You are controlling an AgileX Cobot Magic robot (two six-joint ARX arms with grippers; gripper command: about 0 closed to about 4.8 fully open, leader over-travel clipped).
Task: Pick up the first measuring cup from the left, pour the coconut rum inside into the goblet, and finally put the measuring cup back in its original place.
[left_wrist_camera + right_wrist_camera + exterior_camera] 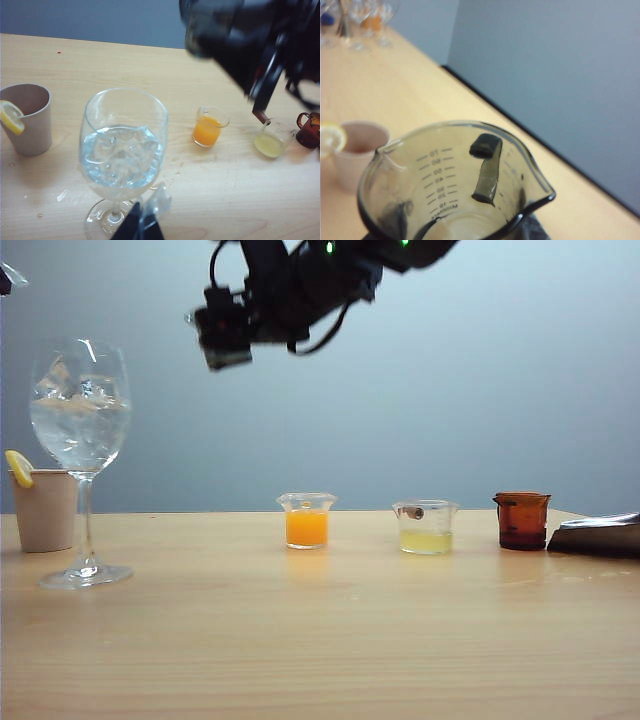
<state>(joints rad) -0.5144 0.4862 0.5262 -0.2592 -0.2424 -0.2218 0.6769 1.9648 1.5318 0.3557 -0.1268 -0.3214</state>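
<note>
The smoky grey measuring cup [455,180] fills the near part of the right wrist view, its mouth towards the camera. My right gripper [442,200] is shut on it, and one dark finger [487,170] shows through the glass. I cannot make out any coconut rum in the cup. In the exterior view the right gripper [225,340] hangs high, up and to the right of the goblet [80,440], which holds ice and clear liquid. My left gripper [142,229] is shut, high above the table.
A beige paper cup with a lemon slice [42,508] stands left of the goblet. To the right stand an orange-filled beaker [306,520], a pale yellow one [426,528] and an amber one [522,520]. A dark flat object [600,535] lies at the right edge.
</note>
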